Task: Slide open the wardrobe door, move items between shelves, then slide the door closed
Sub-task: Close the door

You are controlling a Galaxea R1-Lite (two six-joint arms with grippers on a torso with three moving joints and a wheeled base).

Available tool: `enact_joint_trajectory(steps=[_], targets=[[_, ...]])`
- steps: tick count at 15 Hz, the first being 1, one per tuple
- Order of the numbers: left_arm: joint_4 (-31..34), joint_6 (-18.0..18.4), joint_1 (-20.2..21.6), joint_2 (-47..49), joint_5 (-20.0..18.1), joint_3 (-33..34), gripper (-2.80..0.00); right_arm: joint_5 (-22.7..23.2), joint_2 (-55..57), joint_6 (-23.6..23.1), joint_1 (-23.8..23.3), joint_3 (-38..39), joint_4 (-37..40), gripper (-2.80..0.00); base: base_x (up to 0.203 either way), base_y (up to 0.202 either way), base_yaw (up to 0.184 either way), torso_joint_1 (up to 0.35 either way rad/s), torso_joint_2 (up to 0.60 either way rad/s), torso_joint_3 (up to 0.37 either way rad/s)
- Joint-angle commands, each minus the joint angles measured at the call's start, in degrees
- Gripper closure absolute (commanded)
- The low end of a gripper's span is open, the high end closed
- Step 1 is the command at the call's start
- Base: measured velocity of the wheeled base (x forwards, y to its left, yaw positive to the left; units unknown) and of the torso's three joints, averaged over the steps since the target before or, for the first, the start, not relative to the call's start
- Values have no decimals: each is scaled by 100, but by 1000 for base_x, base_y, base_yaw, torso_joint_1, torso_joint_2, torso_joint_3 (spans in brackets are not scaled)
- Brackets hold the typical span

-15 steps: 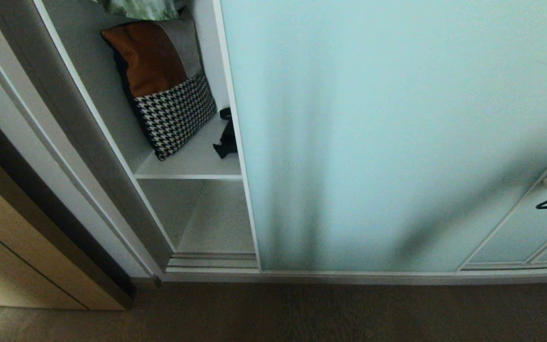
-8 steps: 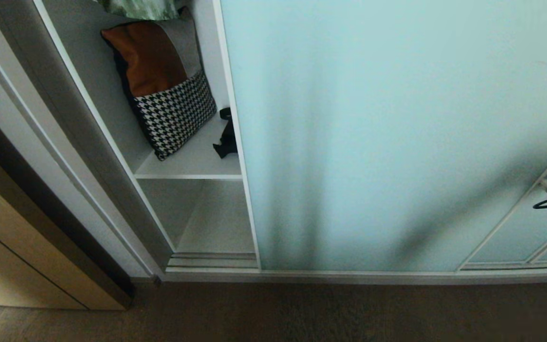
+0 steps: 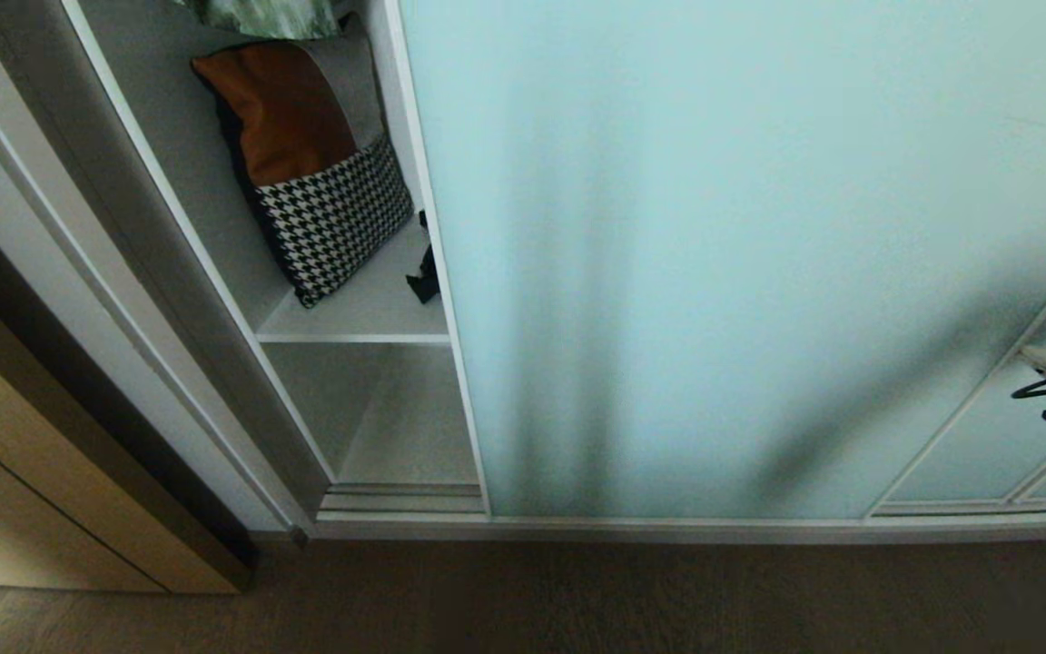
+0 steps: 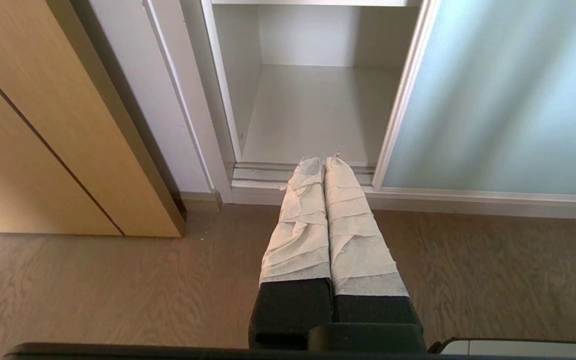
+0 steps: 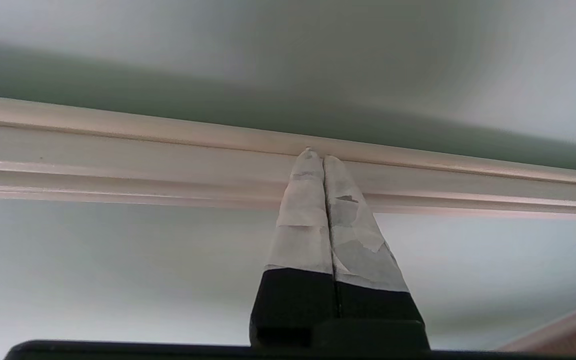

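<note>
Since the earlier frames, we see the sliding wardrobe door (image 3: 714,254) shifted toward the left of the head view, its left edge now covering more of the black bundle (image 3: 424,272). Only a narrow opening remains at the upper left. There the houndstooth cushion (image 3: 314,163) leans on the upper white shelf (image 3: 355,318), with the bundle just beside it at the door's edge. Our right gripper (image 5: 316,154), at the right edge of the head view, has its taped fingers pressed together with the tips against the door's white frame rail (image 5: 118,150). Our left gripper (image 4: 324,161) hangs over the wooden floor (image 4: 93,290), pinched together and empty, near the bottom shelf (image 4: 313,110).
</note>
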Motion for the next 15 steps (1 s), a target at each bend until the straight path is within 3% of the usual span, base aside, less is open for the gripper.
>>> enact_joint_trajectory(steps=[1, 11, 15], targets=[[-4, -1, 2, 5, -3, -3, 0, 46, -236, 30, 98, 233, -50, 0, 0, 0, 0, 0, 0, 0], [4, -1, 2, 8, -3, 0, 0, 45, -939, -342, 655, 1470, -370, 0, 0, 0, 0, 0, 0, 0], [-5, -1, 2, 7, 2, 0, 0, 40, -1302, -353, 1021, 2329, -966, 0, 0, 0, 0, 0, 0, 0]])
